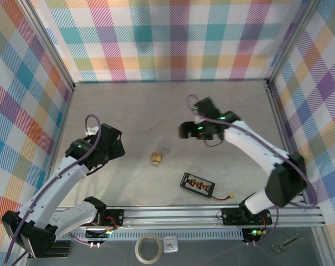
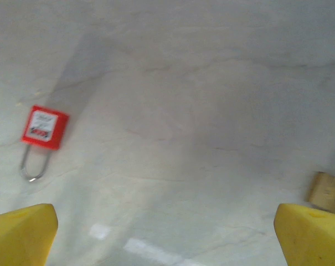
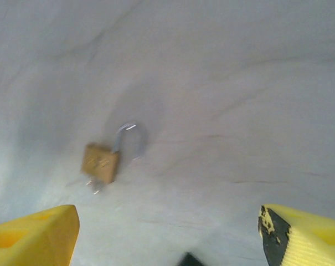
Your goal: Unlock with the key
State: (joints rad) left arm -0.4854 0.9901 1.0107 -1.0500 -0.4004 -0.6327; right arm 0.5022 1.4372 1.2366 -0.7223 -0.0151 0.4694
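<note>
L arm (image 1: 56,188) comes in from lower left. The left gripper (image 1: 104,145) hovers left of the brass padlock (image 1: 156,158), well apart, touching nothing. L wrist view: its yellow fingertips (image 2: 20,235) are spread wide at both lower corners w/ bare table (image 2: 200,111) between, nothing pinched. Same view: a red padlock (image 2: 44,128) lies flat, shackle toward cam. It is far left of a tan corner at the right edge, which looks like the brass padlock.

Tape roll (image 1: 148,248) sits below the brass padlock, past the rail at the near edge.

The brass padlock lies flat near table centre, between the two grippers, w/ its shackle (image 3: 129,137) toward upper right in top view. R wrist view is blurred, so can't tell if the shackle is latched. Small glints at the body end away from the shackle are too smeared to say if a key is there.

Black board (image 1: 197,184) w/ a row of connectors lies below-right of the brass padlock, near but apart. Its lead w/ yellow plug (image 1: 231,196) trails right.

The right gripper (image 1: 190,130) hangs up-right of the brass padlock, near, not touching. R wrist view: its fingers (image 3: 34,235) stand wide apart, nothing between. The brass padlock lies ahead, nearer the view's left finger.
</note>
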